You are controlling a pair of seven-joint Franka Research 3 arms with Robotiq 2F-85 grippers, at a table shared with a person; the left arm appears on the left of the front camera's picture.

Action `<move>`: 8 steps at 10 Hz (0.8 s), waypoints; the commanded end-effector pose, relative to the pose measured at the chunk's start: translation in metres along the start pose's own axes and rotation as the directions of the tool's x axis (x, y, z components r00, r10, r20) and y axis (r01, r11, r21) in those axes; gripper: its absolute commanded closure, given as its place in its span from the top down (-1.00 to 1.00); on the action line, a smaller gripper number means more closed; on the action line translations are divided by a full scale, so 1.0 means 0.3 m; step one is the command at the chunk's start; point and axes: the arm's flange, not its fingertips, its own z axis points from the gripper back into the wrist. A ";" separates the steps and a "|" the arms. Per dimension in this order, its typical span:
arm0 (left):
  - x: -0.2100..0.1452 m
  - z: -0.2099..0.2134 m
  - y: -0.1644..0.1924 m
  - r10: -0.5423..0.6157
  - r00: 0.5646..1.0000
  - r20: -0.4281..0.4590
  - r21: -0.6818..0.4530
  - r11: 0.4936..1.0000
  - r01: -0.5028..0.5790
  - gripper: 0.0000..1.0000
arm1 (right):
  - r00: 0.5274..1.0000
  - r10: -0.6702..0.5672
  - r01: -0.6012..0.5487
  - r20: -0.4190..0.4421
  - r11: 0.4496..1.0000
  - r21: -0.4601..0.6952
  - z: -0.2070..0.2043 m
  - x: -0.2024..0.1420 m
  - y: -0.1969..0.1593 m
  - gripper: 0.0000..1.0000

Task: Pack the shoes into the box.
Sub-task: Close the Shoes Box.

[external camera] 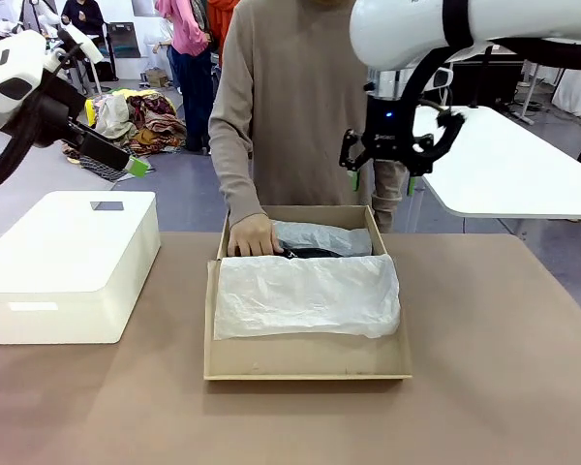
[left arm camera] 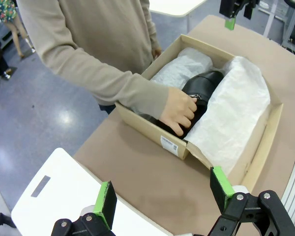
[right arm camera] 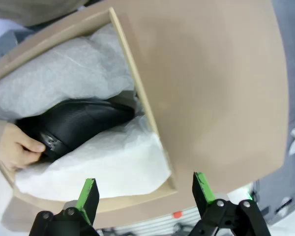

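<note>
My left gripper (left arm camera: pixel 162 194) hangs with jaws wide and empty. Ahead of and below it, a person's hand (left arm camera: pixel 179 112) presses a black shoe (left arm camera: pixel 206 83) into the box (left arm camera: pixel 147 129). My right gripper (right arm camera: pixel 145 191), also spread wide and holding nothing, hovers above one side wall of that box. White tissue paper (left arm camera: pixel 236 108) covers the rest of the inside (whether a second shoe lies beneath, I cannot tell). I judge packing nearly done; the hand must clear before I close anything.
</note>
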 end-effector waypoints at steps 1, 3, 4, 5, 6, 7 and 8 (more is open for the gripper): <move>-0.006 -0.003 0.000 -0.001 1.000 0.012 -0.013 1.000 0.001 1.00 | 0.966 0.258 -0.259 0.021 0.966 0.010 0.021 0.051 -0.119 1.00; -0.006 -0.003 0.000 -0.001 1.000 0.012 -0.013 1.000 0.001 1.00 | 0.870 0.491 -0.492 0.032 0.870 0.029 0.006 0.099 -0.199 1.00; -0.006 -0.003 0.000 -0.001 1.000 0.012 -0.013 1.000 0.001 1.00 | 0.780 0.620 -0.625 0.085 0.779 0.053 -0.010 0.129 -0.248 1.00; -0.006 -0.003 0.000 -0.001 1.000 0.012 -0.013 1.000 0.001 1.00 | 0.695 0.704 -0.718 0.142 0.691 0.084 -0.021 0.149 -0.292 1.00; -0.006 -0.003 0.000 -0.001 1.000 0.012 -0.013 1.000 0.001 1.00 | 0.619 0.760 -0.785 0.198 0.601 0.148 -0.028 0.171 -0.334 1.00; -0.006 -0.003 0.000 -0.001 1.000 0.012 -0.013 1.000 0.001 1.00 | 0.581 0.775 -0.814 0.250 0.549 0.190 -0.033 0.191 -0.368 1.00; -0.006 -0.003 0.000 -0.001 1.000 0.012 -0.013 1.000 0.001 1.00 | 0.577 0.769 -0.817 0.276 0.540 0.205 -0.043 0.203 -0.393 1.00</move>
